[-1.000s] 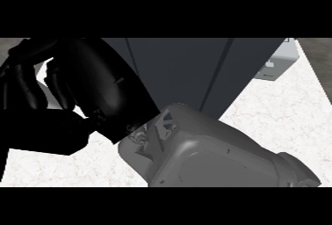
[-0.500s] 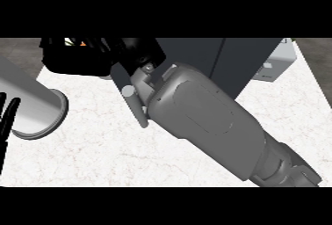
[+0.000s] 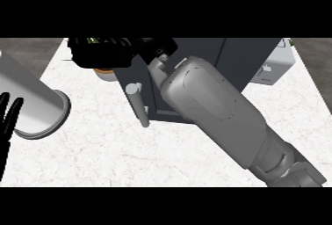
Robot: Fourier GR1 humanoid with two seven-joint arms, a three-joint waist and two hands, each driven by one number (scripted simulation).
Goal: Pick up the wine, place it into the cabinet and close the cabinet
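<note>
Head view: right hand at far-left side of cabinet; we cannot tell its fingers. Left hand rests at left edge, fingers straight, apart.

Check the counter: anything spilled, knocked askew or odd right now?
Nothing spilled or damaged shows on the counter. The right hand is up at the dark cabinet and covers part of its front, so the wine cannot be clearly seen.

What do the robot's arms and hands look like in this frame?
The right forearm is a bulky, smooth grey shell with rounded panels, ending in a black right hand. The left hand shows as slim black fingers at the left edge, beside a plain grey cylindrical object on the counter.
</note>
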